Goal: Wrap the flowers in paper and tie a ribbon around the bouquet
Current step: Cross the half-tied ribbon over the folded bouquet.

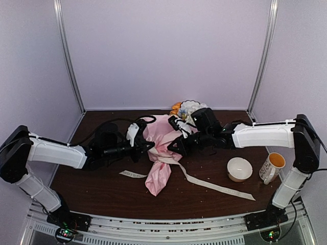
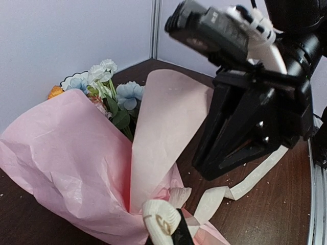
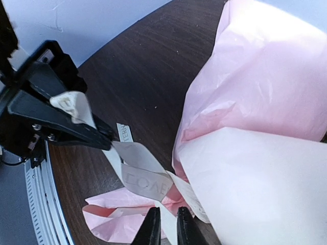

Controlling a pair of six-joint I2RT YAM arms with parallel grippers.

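The bouquet lies in the middle of the table, its pink paper gathered into a cone round the flowers, whose blue and white blooms stick out at the far end. The cream ribbon crosses the cone's waist, and its long tail trails right over the table. My left gripper is shut on a loop of ribbon at that waist. My right gripper faces it from the other side, fingers a narrow gap apart, a ribbon strand running below them. In the top view the left gripper and right gripper nearly meet.
A white bowl and a mug with an orange inside stand at the right, beside the right arm's base. A scallop-edged plate lies behind the blooms at the back wall. A short ribbon end lies at the front left.
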